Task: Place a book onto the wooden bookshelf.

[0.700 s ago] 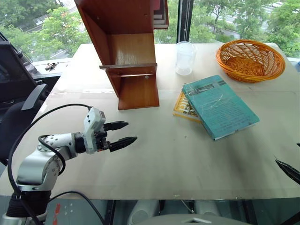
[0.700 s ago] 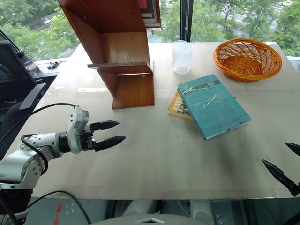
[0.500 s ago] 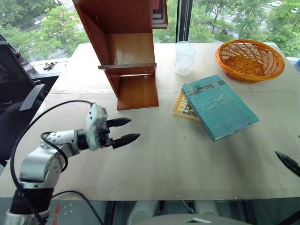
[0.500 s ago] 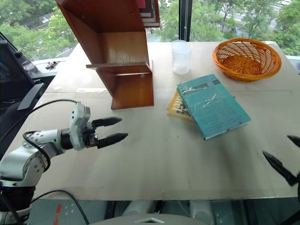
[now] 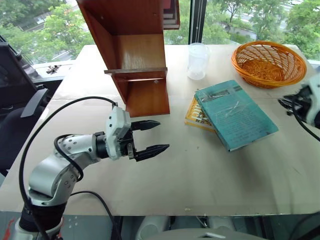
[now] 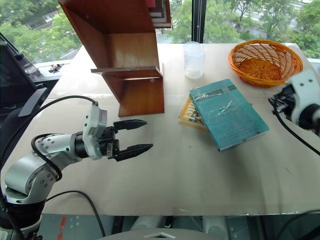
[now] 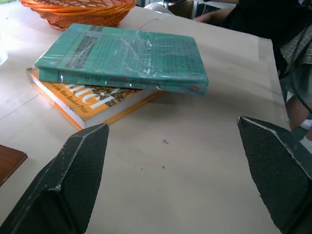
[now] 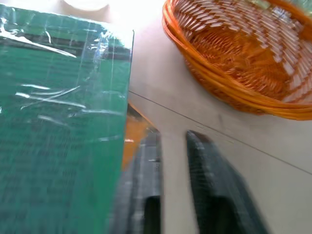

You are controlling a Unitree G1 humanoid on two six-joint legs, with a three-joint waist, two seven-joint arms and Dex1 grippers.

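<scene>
While book [image 5: 235,113] lies flat on table [image 5: 210,175], resting partly on yellow-orange book [image 5: 196,116], nothing holds it; left gripper [image 5: 151,136] hovers fingers apart, aimed at it; right gripper [image 8: 170,185] fingers together beside its edge near basket [image 5: 268,63]; bookshelf [image 5: 134,55] well apart; book teal-green, glossy, thin, dark title band

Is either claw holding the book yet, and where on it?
No. The left claw is open over bare table; the right claw is shut beside the book, gripping nothing.
</scene>
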